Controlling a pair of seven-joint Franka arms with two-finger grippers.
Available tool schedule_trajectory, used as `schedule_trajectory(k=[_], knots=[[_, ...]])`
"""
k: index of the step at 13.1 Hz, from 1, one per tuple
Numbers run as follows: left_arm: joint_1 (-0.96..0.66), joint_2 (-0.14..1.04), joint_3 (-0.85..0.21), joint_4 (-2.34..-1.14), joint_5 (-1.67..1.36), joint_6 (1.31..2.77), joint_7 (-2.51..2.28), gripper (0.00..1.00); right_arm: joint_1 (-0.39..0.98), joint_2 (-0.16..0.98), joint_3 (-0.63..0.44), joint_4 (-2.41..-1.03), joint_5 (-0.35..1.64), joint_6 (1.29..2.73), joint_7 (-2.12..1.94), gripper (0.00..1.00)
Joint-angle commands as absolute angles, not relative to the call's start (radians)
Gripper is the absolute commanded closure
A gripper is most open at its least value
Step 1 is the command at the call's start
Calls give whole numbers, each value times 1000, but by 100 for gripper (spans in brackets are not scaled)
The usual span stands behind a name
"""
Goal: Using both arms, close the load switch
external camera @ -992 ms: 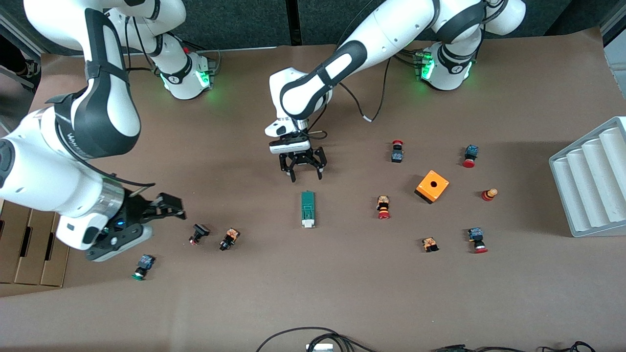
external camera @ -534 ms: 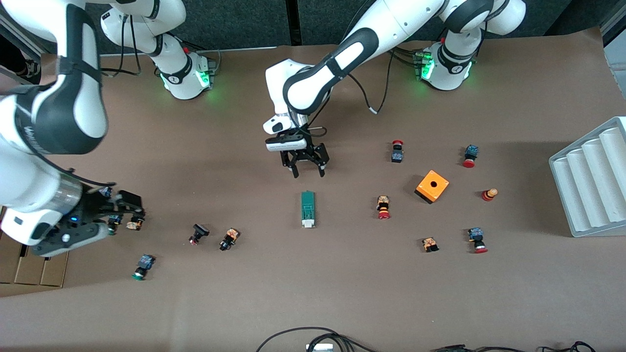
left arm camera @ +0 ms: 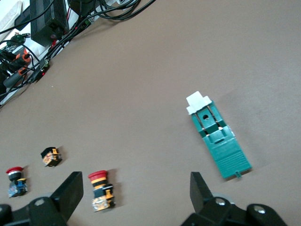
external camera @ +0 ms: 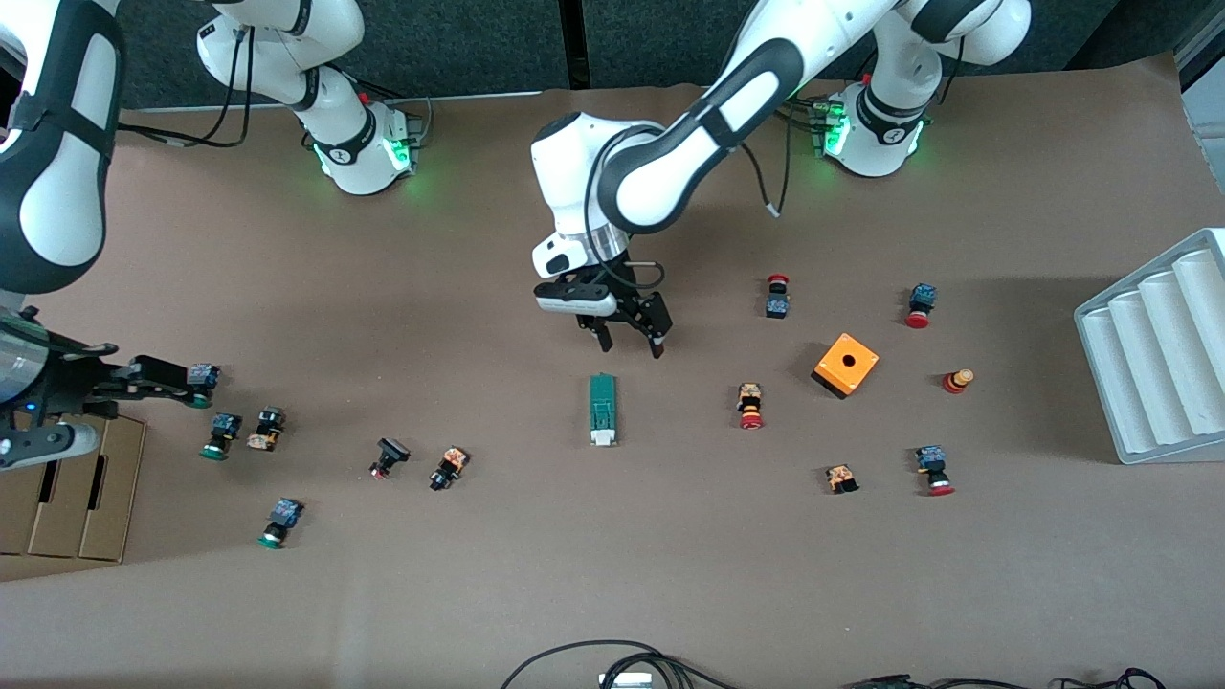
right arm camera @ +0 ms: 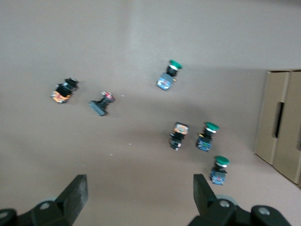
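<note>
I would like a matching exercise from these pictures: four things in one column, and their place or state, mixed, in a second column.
1. load switch
2. left gripper
3. right gripper
4. orange box

a. open, at the right arm's end of the table
b. has a round hole on top
c. open, above the table near the load switch's green end
d. flat on the table, ungripped

Pairs: 1-d, 2-c, 3-a, 4-b

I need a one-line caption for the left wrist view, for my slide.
Left gripper, fingers open, above the table with the green load switch lying ahead, untouched, and small push buttons nearby.
</note>
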State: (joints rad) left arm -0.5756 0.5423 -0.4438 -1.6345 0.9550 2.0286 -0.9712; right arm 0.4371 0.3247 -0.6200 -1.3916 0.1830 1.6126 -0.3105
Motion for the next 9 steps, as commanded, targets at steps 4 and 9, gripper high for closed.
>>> schedule_trajectory(k=[4,9], knots=[[-488,485,-446,-1565,743,2026,-674,0,440,324,-623,-1407,156,1606,-308,0],[-301,371,-446,-1546,433,2023,-364,0,207,290,-359,-1433,111,1620,-284,0]])
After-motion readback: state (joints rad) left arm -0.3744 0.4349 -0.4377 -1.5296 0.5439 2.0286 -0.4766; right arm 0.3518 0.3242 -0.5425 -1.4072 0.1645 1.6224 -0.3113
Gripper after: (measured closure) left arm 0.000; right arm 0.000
